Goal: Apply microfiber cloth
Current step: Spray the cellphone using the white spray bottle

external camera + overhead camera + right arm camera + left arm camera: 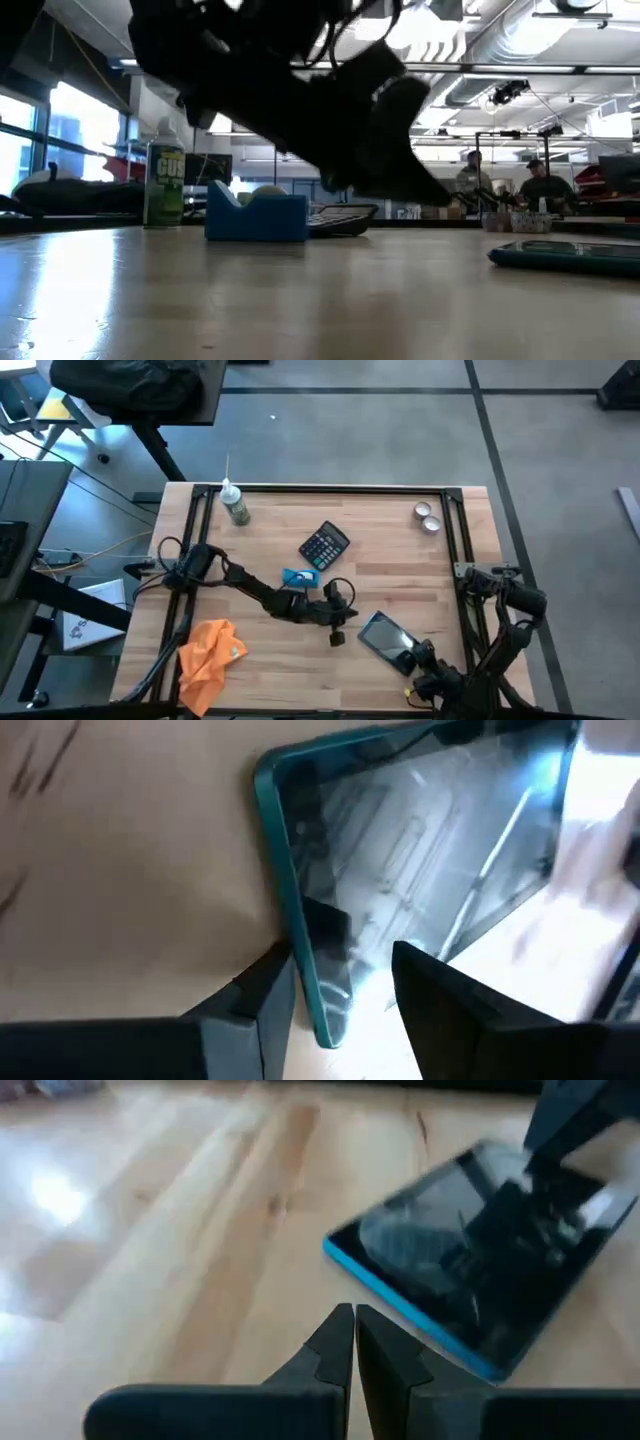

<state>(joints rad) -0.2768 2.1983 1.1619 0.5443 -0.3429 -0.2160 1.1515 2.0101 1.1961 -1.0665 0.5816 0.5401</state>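
overhead, table-level, both wrists near tablet (420, 850)

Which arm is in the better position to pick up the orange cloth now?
The left. Its gripper is shut and empty at mid-table, nearer the orange cloth at the front left. The right gripper is busy, its fingers astride the tablet's edge.

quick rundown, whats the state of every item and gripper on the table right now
microfiber cloth: crumpled, near table edge, untouched
tablet: flat, screen up, corner between the right gripper's fingers
right gripper: open, straddling the tablet's edge
left gripper: shut, empty, beside the tablet
calculator: flat, keys up
blue box: resting on the table
spray bottle: upright
two tins: side by side, far corner
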